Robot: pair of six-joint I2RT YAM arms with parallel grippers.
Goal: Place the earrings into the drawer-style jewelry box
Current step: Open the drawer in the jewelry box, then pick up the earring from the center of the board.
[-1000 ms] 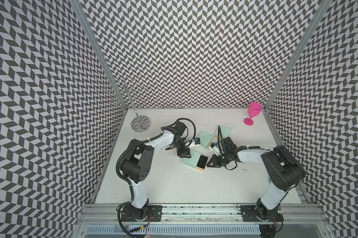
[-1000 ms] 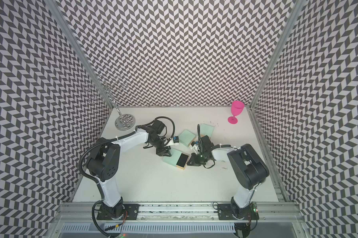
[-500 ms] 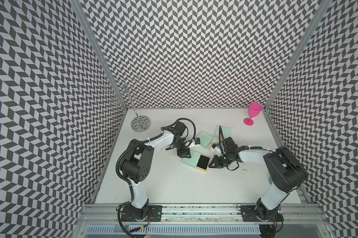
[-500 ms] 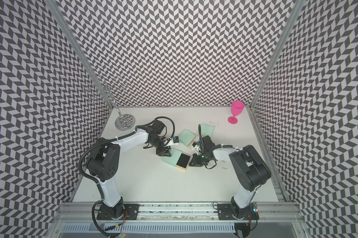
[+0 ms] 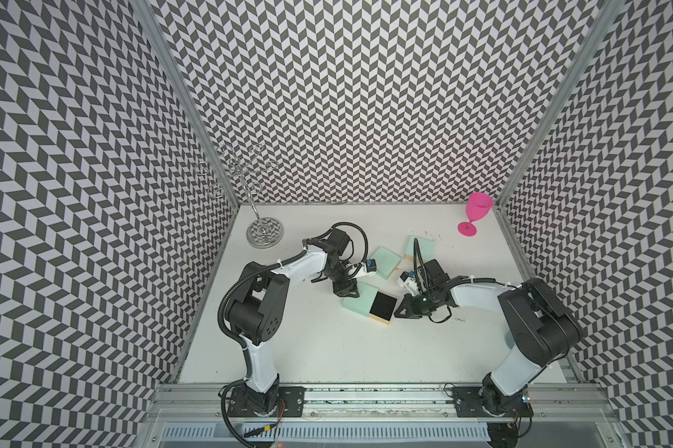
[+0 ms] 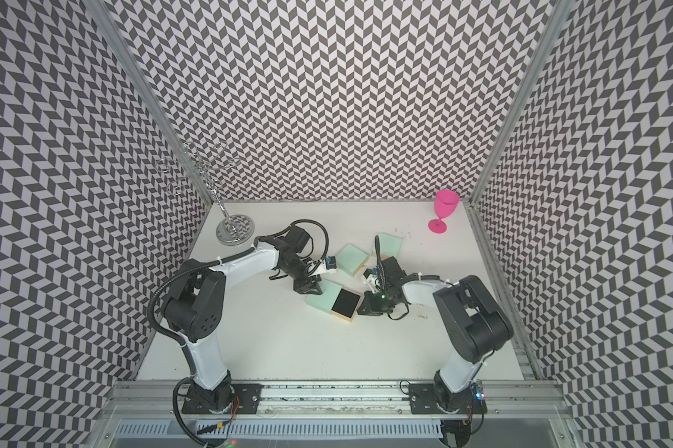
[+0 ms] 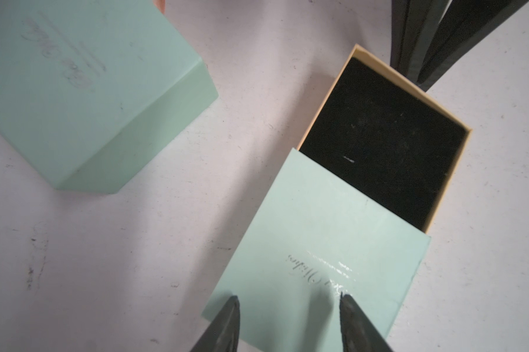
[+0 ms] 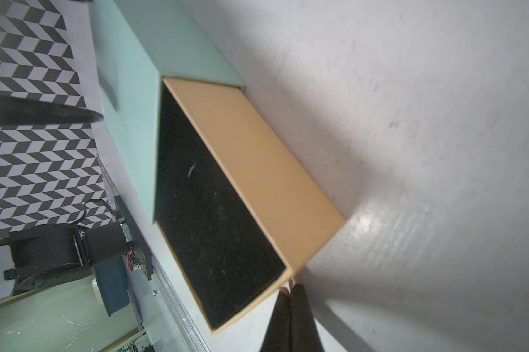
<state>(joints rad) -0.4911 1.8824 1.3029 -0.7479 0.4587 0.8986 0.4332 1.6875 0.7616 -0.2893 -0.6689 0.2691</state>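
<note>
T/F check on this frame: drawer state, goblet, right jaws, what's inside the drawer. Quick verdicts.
1. The drawer is pulled partly out of its mint sleeve. True.
2. The pink goblet lies on its side. False: it stands upright.
3. The right gripper has its jaws wide open. False: they are shut, at the drawer's outer end.
4. A tiny silvery piece lies on the drawer's black lining. True.

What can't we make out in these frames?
Earrings: specks on the table in both top views, too small to count.
Sliver in the drawer, left wrist: too small to identify.
Right gripper, right wrist: shut at drawer corner; anything pinched is blurred.
Left gripper, left wrist: fingers cut off by frame edge.
</note>
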